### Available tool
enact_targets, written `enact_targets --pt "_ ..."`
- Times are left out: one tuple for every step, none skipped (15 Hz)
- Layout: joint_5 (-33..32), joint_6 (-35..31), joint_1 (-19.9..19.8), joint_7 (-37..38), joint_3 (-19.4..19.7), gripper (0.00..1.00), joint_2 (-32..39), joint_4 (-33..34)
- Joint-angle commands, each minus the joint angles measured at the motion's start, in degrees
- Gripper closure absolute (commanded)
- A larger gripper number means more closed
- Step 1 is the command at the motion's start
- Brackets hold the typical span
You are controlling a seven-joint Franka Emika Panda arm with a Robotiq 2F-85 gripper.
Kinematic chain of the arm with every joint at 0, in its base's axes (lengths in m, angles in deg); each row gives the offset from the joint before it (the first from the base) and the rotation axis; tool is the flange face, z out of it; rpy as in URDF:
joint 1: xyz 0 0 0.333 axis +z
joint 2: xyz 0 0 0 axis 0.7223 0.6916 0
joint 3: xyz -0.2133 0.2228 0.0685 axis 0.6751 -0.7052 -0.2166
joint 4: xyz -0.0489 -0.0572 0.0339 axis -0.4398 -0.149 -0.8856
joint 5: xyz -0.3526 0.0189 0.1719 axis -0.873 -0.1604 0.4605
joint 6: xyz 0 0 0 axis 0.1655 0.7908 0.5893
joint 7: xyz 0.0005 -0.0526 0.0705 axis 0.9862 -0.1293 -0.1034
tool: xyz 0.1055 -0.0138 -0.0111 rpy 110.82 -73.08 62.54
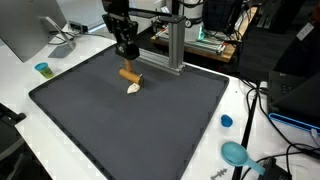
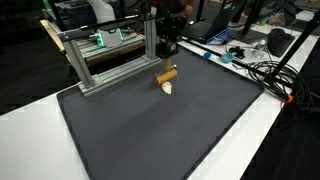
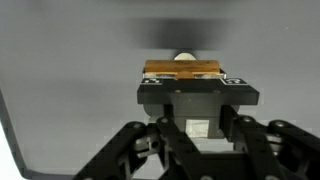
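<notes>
My gripper [image 1: 123, 42] [image 2: 166, 64] hangs over the far part of the black mat [image 1: 120, 125] [image 2: 170, 135] and points down. Its jaws are shut on a short brown wooden piece [image 1: 131, 73] [image 2: 167, 73] with a separate white rounded lump [image 1: 134, 88] [image 2: 168, 88] below it. In the wrist view the wooden piece [image 3: 182, 68] lies crosswise beyond the fingertips [image 3: 150, 86], and the white lump [image 3: 185, 56] peeks out beyond it. The white lump lies on the mat.
An aluminium frame [image 1: 175, 45] [image 2: 110, 55] stands just behind the gripper at the mat's far edge. A small blue cup [image 1: 42, 69], a blue cap [image 1: 226, 121] and a teal object [image 1: 236, 153] sit on the white table. Cables [image 2: 262, 72] lie beside the mat.
</notes>
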State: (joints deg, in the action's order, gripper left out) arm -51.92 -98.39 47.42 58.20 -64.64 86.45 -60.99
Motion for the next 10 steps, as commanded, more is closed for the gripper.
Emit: enact_targets --pt "-0.42 1.27 0.05 -0.76 -0.08 0.78 0.44 0.81" --pt "-0.32 1.54 0.05 -0.88 -0.1 0.78 0.92 1.09" --pt "-0.15 1.63 0.04 -1.01 -0.13 0.78 1.25 1.15" --pt "0.08 1.17 0.03 -1.28 -0.19 0.78 1.67 1.17" --pt "0.12 0.32 0.04 -1.45 -0.23 0.78 2.38 1.41" --pt "0.14 0.52 0.08 -1.47 -0.26 0.78 3.03 1.83" --pt "0.27 0.58 0.11 -1.51 -0.29 0.78 3.74 2.31" --pt "0.15 0.66 0.16 -1.25 -0.27 0.78 4.31 2.62" --pt "0.07 0.44 0.19 -1.19 -0.26 0.78 4.96 2.87" --pt "0.1 0.19 0.16 -1.23 -0.24 0.78 5.81 3.36"
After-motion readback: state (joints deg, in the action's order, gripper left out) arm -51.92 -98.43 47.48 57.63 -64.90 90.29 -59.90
